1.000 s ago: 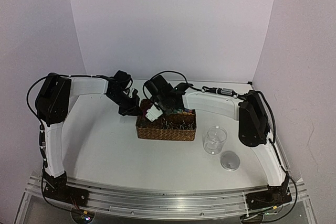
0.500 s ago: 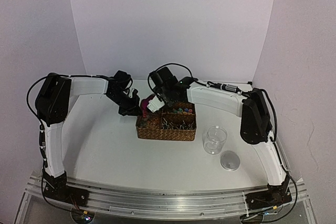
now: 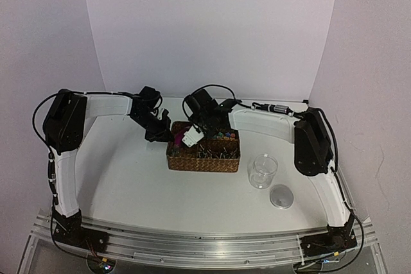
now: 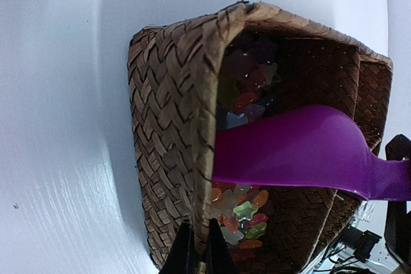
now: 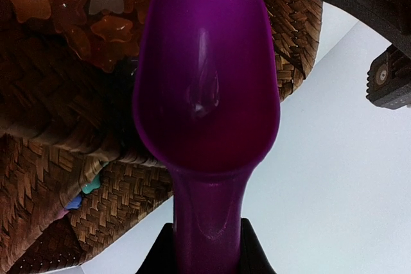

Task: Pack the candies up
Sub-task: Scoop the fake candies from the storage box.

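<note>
Black left end effector: clenched on the left wall of the wicker basket, probably to pin it to the tabletop against the scoop's push.
Candies: star-shaped, mixed colours, heaped inside the basket's left end.
Scoop: magenta, bowl empty, tip against the heap, angled in from the basket's right, seemingly to dig under the sweets.
Right end effector: grasping the scoop's handle, above the basket's middle.
Cup: clear, upright, open, right of the basket and apart from it; likely the container to fill.
Lid: flat on the tabletop, further right of the basket than the cup, leaving the mouth free.
Hidden: from above, basket's left end covered by both arms; candies beneath the scoop out of sight; contents of the basket's right compartments too small to make out; right fingers cut off at the frame edge.
</note>
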{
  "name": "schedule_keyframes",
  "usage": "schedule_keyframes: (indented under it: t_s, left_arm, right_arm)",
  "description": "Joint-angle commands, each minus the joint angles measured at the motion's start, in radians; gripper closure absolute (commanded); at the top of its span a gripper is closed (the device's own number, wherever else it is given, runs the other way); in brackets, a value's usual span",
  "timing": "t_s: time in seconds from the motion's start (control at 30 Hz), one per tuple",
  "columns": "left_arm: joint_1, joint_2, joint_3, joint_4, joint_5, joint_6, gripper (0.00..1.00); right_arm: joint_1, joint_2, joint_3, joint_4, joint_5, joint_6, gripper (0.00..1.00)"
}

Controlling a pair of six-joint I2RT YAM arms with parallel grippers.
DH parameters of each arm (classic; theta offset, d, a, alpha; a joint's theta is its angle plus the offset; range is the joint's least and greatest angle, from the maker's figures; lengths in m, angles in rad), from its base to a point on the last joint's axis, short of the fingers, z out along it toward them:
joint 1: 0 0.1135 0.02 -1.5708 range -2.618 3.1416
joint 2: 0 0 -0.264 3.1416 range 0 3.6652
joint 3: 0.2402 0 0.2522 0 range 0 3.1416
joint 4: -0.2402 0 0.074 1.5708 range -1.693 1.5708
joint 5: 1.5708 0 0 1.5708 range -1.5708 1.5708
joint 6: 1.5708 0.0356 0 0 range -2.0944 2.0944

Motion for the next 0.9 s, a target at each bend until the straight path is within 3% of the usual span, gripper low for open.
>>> schedule_keyframes:
  t_s: [0.0, 0.17, 0.43, 0.7, 0.87]
  left_arm:
    - [-0.005, -0.021, 0.024, -0.009, 0.010, -0.030, 1.00]
    - [-0.004, -0.012, 0.021, -0.009, 0.010, -0.046, 1.00]
    - [-0.003, -0.012, 0.006, 0.001, 0.026, -0.059, 1.00]
    - [-0.003, -0.012, -0.009, 0.007, 0.029, -0.058, 1.00]
    - [-0.003, -0.011, -0.011, 0.005, 0.030, -0.051, 1.00]
  right_arm:
    - [0.065, -0.051, 0.043, -0.355, -0.212, 0.044, 1.00]
    - [0.083, -0.071, 0.065, -0.473, -0.342, 0.203, 1.00]
    - [0.016, -0.003, 0.128, -0.426, -0.511, 0.559, 1.00]
    - [-0.089, 0.001, 0.159, -0.432, -0.638, 0.782, 1.00]
    - [-0.111, -0.046, 0.094, -0.436, -0.668, 0.799, 1.00]
